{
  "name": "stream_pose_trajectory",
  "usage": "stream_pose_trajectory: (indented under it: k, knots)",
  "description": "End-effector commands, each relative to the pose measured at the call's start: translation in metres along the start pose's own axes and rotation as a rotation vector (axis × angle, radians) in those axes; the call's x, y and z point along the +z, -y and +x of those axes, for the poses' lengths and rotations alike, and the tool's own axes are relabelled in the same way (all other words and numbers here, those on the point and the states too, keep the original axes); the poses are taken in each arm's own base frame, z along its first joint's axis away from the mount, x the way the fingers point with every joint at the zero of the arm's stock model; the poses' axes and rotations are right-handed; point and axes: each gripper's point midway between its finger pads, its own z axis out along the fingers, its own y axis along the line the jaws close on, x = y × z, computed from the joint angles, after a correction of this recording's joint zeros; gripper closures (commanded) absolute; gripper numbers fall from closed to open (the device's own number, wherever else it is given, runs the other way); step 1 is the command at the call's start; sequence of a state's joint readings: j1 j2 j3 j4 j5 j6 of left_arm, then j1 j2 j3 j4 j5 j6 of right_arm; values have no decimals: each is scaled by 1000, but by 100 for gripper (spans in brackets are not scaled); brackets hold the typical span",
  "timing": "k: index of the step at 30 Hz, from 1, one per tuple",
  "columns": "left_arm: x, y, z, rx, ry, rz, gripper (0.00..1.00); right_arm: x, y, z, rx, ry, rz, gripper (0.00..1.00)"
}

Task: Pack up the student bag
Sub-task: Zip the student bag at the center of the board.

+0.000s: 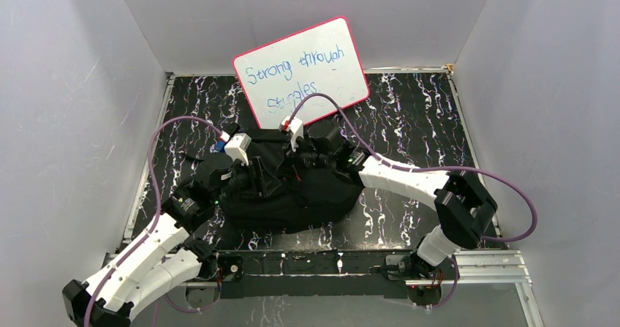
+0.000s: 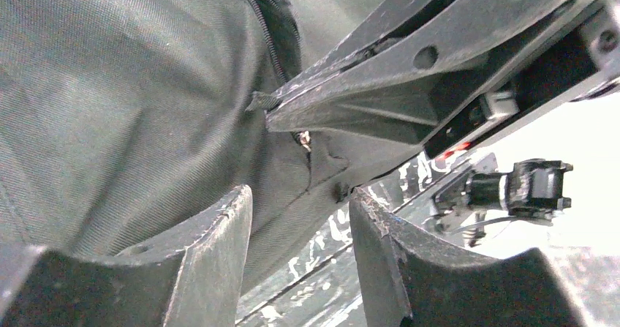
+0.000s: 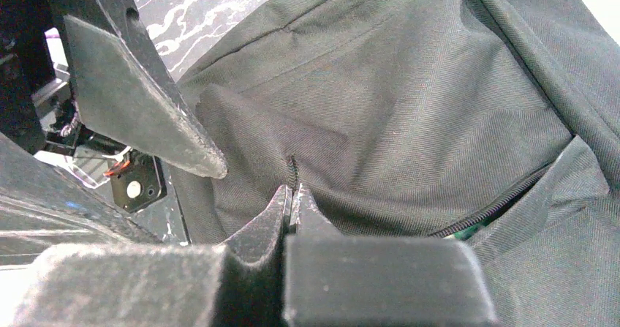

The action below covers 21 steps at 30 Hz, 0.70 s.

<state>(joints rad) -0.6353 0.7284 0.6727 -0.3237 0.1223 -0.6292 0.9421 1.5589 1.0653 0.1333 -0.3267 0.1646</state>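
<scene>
The student bag is a black fabric backpack lying mid-table between both arms. In the right wrist view its dark cloth fills the frame, with a zipper line at the lower right. My right gripper is shut on a thin black cord of the bag at its fingertips. It also shows as closed fingers pinching the cloth in the left wrist view. My left gripper is open right beside it. Bag cloth lies past its fingertips and nothing sits between its jaws. From above, both grippers are over the bag's top.
A whiteboard with handwriting leans at the back of the black marbled table. Grey walls close in both sides. Purple cables loop over the arms. The bag's zipper runs up the cloth in the left wrist view.
</scene>
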Motion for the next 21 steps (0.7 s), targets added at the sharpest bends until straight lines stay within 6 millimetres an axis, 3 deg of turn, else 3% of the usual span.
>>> stream_pose_trajectory:
  k: [1,5,15,21]
  knots:
    - [1,-1,4,175,-13,35,50,-5,-1,-39,11,117,-5,100]
    - [-2,4,0,295,-2,79,50,-4,-1,-40,16,119,-8,100]
    - [9,21,17,429,-40,180,58,-4,-1,-40,33,122,-16,100]
    - [16,15,24,508,-65,153,60,-3,-2,-41,41,122,-29,100]
